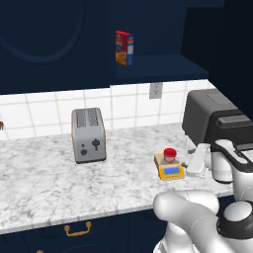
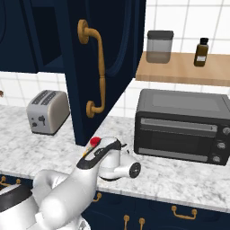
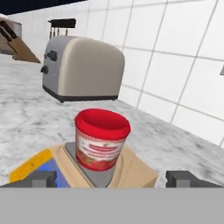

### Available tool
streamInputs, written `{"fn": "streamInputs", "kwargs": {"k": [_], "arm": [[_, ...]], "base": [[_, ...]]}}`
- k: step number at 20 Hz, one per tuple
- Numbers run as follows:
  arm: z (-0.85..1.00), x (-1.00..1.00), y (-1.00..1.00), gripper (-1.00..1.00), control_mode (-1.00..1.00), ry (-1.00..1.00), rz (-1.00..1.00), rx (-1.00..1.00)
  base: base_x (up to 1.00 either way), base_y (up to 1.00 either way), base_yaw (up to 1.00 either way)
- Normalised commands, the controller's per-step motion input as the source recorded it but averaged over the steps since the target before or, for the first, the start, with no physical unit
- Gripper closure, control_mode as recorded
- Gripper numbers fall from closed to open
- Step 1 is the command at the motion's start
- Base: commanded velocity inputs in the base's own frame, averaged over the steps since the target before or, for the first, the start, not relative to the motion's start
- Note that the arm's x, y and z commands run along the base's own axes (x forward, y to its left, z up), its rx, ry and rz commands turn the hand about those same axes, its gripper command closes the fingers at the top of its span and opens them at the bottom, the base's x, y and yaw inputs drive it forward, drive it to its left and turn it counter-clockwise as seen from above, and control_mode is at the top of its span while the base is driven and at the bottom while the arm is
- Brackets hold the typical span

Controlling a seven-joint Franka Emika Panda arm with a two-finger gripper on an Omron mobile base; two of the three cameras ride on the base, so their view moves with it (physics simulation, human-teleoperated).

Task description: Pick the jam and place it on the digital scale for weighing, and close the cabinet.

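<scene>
The jam (image 3: 102, 140) stands upright on the grey plate of the scale (image 3: 131, 173), red lid up, its axis vertical; the red-and-white label carries print too blurred to read. In the left base view the jam (image 1: 169, 154) sits on the scale (image 1: 170, 169) toward the right of the counter (image 1: 49, 183), the scale's blue display facing the near edge, with a little bare marble between scale and that edge. The gripper (image 3: 107, 178) is released: its two dark fingertips (image 3: 37, 179) stand wide apart, either side of the jar and nearer the camera, not touching it; in the left base view the hand (image 1: 196, 160) lies just right of the scale. The toaster (image 1: 88, 134) stands well to the left, with open marble between it and the scale; the oven (image 2: 182, 126) sits to the right against the tiled wall. The cabinet door (image 2: 103, 67) hangs open, swung out over the counter, its brass handle (image 2: 96, 67) vertical; the cereal box (image 1: 124, 48) stands upright on the shelf inside, its print unreadable. A wooden shelf (image 2: 179, 69) above the oven holds a lidded canister (image 2: 159, 46) and a dark bottle (image 2: 202, 52).
</scene>
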Motion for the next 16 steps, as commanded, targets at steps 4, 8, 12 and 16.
{"fn": "streamInputs", "kwargs": {"k": [4,8,12,16], "arm": [[0.05,-0.52,-0.49,-1.0,-1.0,-0.28,-0.04,0.05],[0.07,-0.49,-0.45,-1.0,-1.0,-0.24,-0.02,0.07],[0.6,-0.43,-0.71,-1.0,-1.0,-0.23,-0.03,0.05],[0.66,-0.47,-0.92,-1.0,-1.0,-0.37,-0.02,0.0]], "base": [[0.0,0.0,0.0],[0.0,0.0,0.0],[0.0,0.0,0.0],[0.0,0.0,0.0]]}}
